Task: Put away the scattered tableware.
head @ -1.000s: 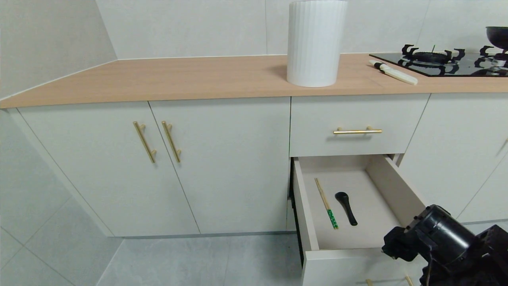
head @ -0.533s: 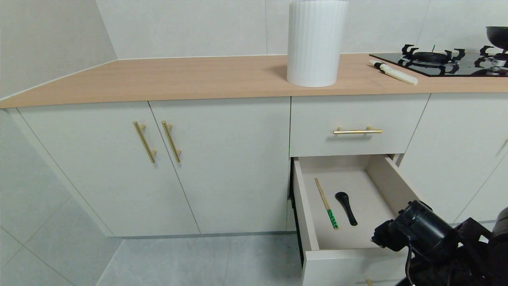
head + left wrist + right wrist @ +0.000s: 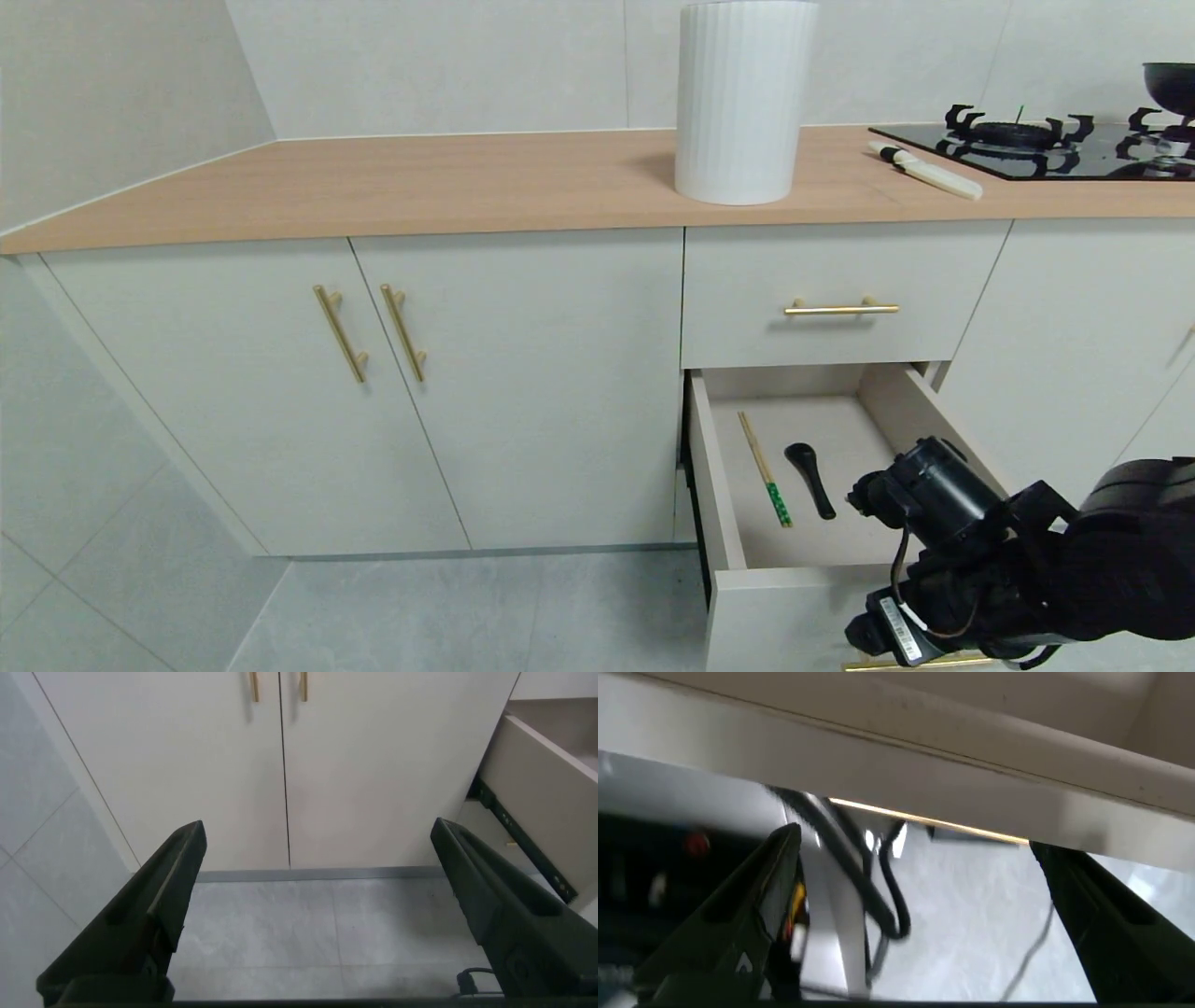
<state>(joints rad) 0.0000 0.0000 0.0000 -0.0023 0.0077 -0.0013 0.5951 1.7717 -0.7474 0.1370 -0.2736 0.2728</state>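
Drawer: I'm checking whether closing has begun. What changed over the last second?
The right arm came forward and left to the front corner of the drawer, which slid slightly in, carrying chopsticks and spoon. Canister and knife on the counter stayed put.

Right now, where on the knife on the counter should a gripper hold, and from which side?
Probably its long pale part, near the middle, from straight above. The knife lies flat and slanted on the counter beside the stove, so the grip should close across its narrow width.
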